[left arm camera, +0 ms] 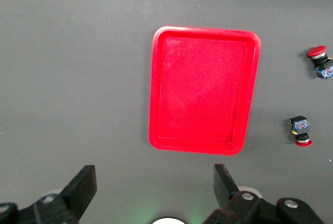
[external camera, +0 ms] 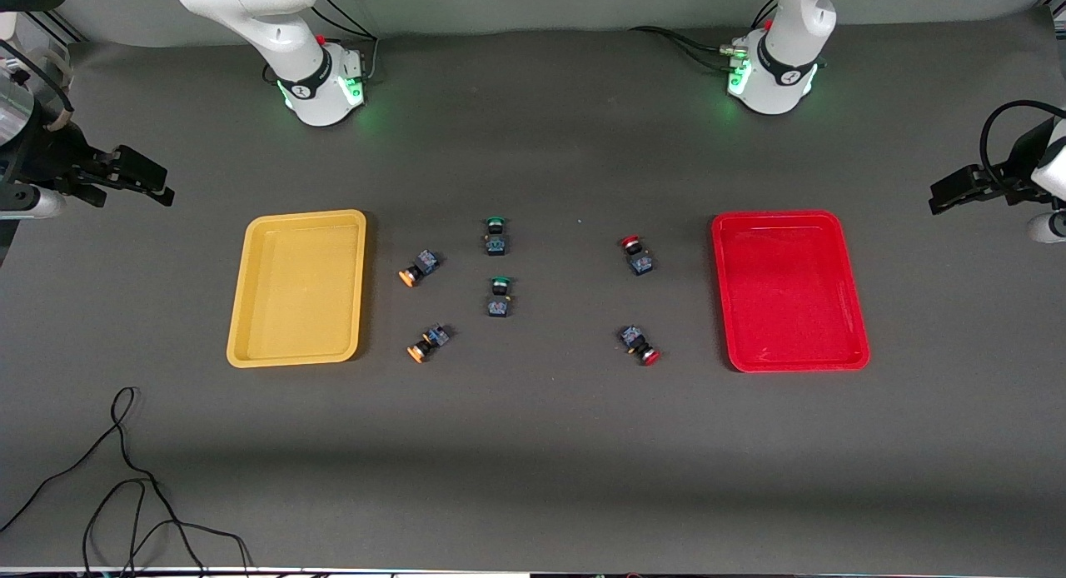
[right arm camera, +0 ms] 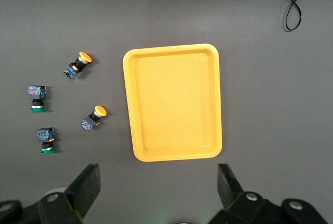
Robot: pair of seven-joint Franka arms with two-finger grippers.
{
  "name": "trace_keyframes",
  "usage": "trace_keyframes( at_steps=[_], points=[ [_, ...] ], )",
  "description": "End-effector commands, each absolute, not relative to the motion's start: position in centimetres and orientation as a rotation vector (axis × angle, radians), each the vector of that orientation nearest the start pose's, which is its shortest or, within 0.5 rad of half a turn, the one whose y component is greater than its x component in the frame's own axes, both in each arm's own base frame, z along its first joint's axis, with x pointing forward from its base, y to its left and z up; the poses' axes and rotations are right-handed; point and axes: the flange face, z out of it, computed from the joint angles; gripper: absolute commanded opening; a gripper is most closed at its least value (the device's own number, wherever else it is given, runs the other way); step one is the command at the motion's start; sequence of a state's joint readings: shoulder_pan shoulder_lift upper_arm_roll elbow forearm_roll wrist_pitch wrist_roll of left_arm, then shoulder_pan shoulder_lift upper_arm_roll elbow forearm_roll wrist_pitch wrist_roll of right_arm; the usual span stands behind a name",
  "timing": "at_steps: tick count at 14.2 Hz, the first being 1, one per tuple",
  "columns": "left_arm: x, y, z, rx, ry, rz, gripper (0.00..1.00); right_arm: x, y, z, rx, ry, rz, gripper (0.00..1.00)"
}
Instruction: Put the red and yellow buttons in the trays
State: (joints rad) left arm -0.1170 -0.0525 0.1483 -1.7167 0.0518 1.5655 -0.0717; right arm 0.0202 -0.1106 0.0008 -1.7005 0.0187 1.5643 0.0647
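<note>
- Nearest the front camera, a black cable [external camera: 125, 470] lies looped on the grey table [external camera: 533, 478], toward the right arm's end.
- Next come two buttons. The nearer yellow button [external camera: 426, 344] lies on its side, cap tilted toward the camera and the yellow tray; the nearer red button [external camera: 640, 346] lies cap toward the camera and the red tray. Both long axes run diagonally.
- Between them, slightly farther, the nearer green button [external camera: 499, 297] lies with its cap pointing away from the camera.
- Farther again: the farther yellow button [external camera: 418, 267], cap diagonally toward the yellow tray; the farther red button [external camera: 636, 254] and the farther green button [external camera: 495, 236], caps pointing away from the camera.
- Yellow tray [external camera: 250, 311] lies toward the right arm's end, red tray [external camera: 854, 311] toward the left arm's; long axes run near to far. Neither holds a button.
- Right gripper [right arm camera: 158, 182] hangs above the table beside the yellow tray, jaws spread wide, holding nothing.
- Left gripper [left arm camera: 154, 182] hangs likewise beside the red tray, jaws wide, holding nothing.
</note>
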Motion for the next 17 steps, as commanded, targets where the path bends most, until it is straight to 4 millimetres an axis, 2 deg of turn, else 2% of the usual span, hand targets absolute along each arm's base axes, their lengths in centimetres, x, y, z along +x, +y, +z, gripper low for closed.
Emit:
trace_keyframes(
  at_steps=[1, 4, 5, 7, 9, 10, 12, 14, 16, 17],
  points=[
    [53.2, 2.0, 58.8, -3.087, -0.14, 0.172, 1.0, 51.5, 1.2, 62.2, -3.146, 0.055, 0.048, 1.0],
    [53.0, 1.7, 58.5, -3.089, -0.134, 0.184, 1.0, 51.8, 1.3, 61.7, -3.134, 0.067, 0.065, 1.0],
    [53.1, 0.7, 58.1, -3.088, -0.115, 0.193, 1.0, 52.0, 1.3, 61.5, -3.132, 0.082, 0.07, 1.0],
    [53.2, -3.7, 56.6, -3.069, -0.139, 0.219, 1.0, 52.2, 1.8, 61.0, -3.133, 0.103, 0.085, 1.0],
    [53.3, -10.0, 53.8, -3.037, -0.195, 0.237, 1.0, 52.7, 2.8, 60.4, -3.133, 0.082, 0.09, 1.0],
    [53.6, -13.1, 52.0, -3.023, -0.241, 0.238, 1.0, 52.8, 2.9, 60.3, -3.133, 0.08, 0.085, 1.0],
    [54.0, -19.5, 48.2, -3.016, -0.281, 0.233, 1.0, 53.8, 4.7, 59.2, -3.135, 0.071, 0.088, 1.0],
    [54.4, -24.5, 43.6, -3.022, -0.376, 0.234, 1.0, 55.3, 6.7, 56.8, -3.118, 0.214, 0.116, 1.0],
    [54.5, -28.4, 39.4, -3.037, -0.41, 0.233, 1.0, 56.6, 10.7, 53.0, -3.058, 0.385, 0.187, 1.0],
    [54.4, -29.4, 37.6, -3.04, -0.405, 0.241, 1.0, 57.1, 12.6, 50.6, -3.04, 0.501, 0.224, 1.0]
  ],
)
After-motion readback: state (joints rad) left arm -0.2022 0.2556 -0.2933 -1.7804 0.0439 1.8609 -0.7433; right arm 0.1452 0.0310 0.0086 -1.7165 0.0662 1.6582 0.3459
